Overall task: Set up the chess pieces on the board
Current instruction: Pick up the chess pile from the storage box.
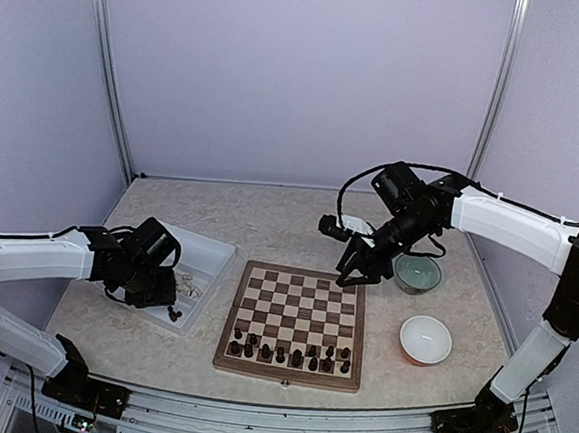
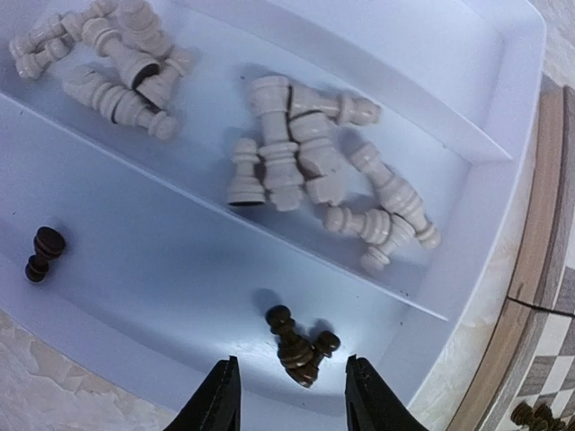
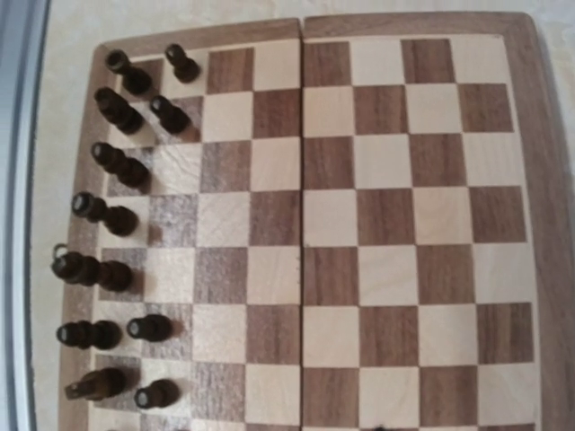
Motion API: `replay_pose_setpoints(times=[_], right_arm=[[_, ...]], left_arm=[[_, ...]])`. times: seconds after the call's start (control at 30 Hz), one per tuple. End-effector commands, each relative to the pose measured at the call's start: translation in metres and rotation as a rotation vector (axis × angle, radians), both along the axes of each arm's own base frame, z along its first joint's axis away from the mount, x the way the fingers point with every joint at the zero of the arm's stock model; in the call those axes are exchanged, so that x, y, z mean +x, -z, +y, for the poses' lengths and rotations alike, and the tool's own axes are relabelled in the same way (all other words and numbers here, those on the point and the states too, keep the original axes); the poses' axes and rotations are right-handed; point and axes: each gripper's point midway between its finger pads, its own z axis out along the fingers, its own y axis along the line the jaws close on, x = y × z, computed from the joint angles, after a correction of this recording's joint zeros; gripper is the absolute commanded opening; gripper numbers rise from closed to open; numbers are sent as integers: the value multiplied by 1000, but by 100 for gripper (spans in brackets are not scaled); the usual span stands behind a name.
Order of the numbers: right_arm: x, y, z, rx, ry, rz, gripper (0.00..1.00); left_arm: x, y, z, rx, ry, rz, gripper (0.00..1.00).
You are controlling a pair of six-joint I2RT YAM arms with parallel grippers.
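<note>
The board (image 1: 295,280) lies mid-table, with several dark chess pieces (image 1: 289,354) standing in its two near rows; in the right wrist view these dark pieces (image 3: 108,215) line the board's (image 3: 395,224) left edge. My left gripper (image 1: 160,289) hangs over the white tray (image 1: 211,254). It is open (image 2: 290,361), and two dark pieces (image 2: 301,348) lie crossed just ahead of its fingers (image 2: 216,404). A third dark piece (image 2: 43,252) lies farther left. Cream pieces (image 2: 296,166) fill the other compartment. My right gripper (image 1: 354,273) hovers open over the board's far right part, holding nothing.
A teal bowl (image 1: 417,275) and a white bowl with an orange rim (image 1: 425,339) stand right of the board. The tray's divider wall (image 2: 225,208) separates cream from dark pieces. The board's border (image 2: 530,269) runs close beside the tray.
</note>
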Motion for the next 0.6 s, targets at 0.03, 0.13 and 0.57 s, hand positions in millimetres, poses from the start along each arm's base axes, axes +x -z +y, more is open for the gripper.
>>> replay_pose_setpoints(times=[0.03,0.13,0.57], right_arm=[[-4,-8,1,61,-12,28,40],[-6,-7,2,68,-18,36,40],[-9,1,2,74,-28,57,41]], left_arm=[[5,4,2,-83,-38,53,38],[5,12,-3,-82,-28,90,33],[9,39,1,-33,-61,152,30]])
